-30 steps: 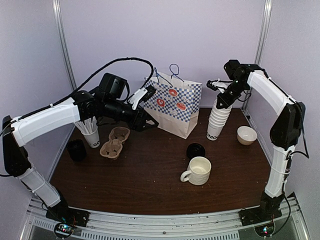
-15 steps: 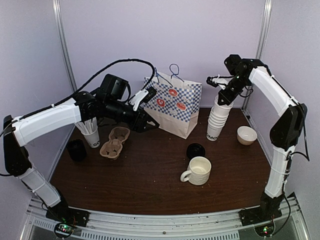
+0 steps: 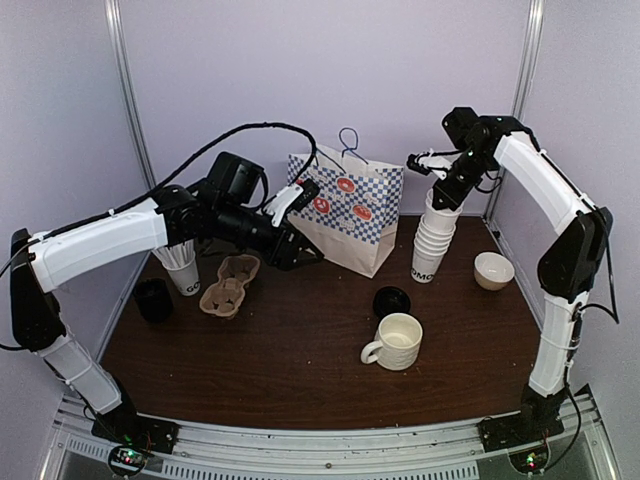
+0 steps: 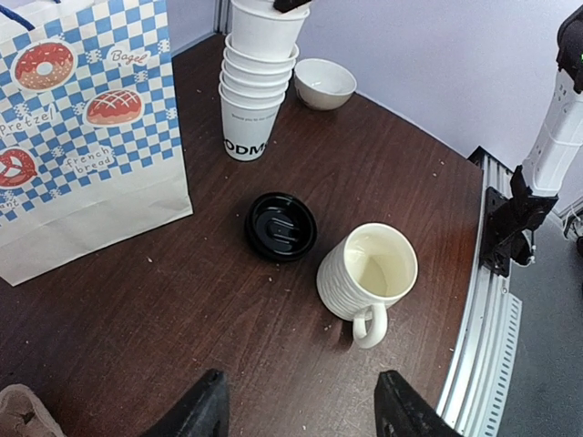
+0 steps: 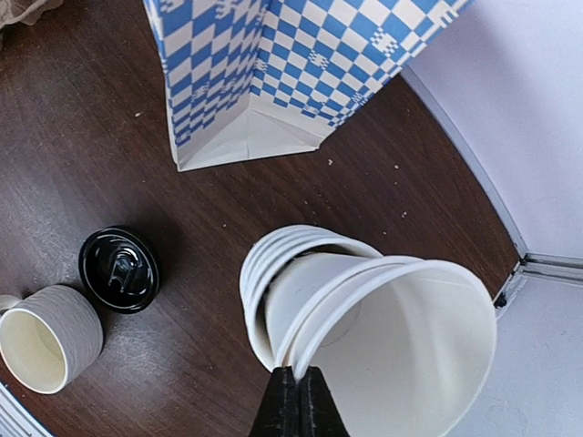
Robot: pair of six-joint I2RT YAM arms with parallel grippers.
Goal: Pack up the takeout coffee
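Note:
No lidded paper cup shows in any view. My right gripper is shut on the rim of the top lidless white cups and holds them tilted, partly out of the stack of paper cups. My left gripper is open and empty, hovering above the table in front of the blue checked paper bag. A loose black lid lies on the table. A brown pulp cup carrier lies at the left.
A white ceramic mug stands at the front middle. A small white bowl sits at the right. A lidless white cup holding sticks and a black object stand at the left edge.
My right gripper has risen slightly, tilting the top cups up out of the stack. My left gripper has moved a little to the right, staying open.

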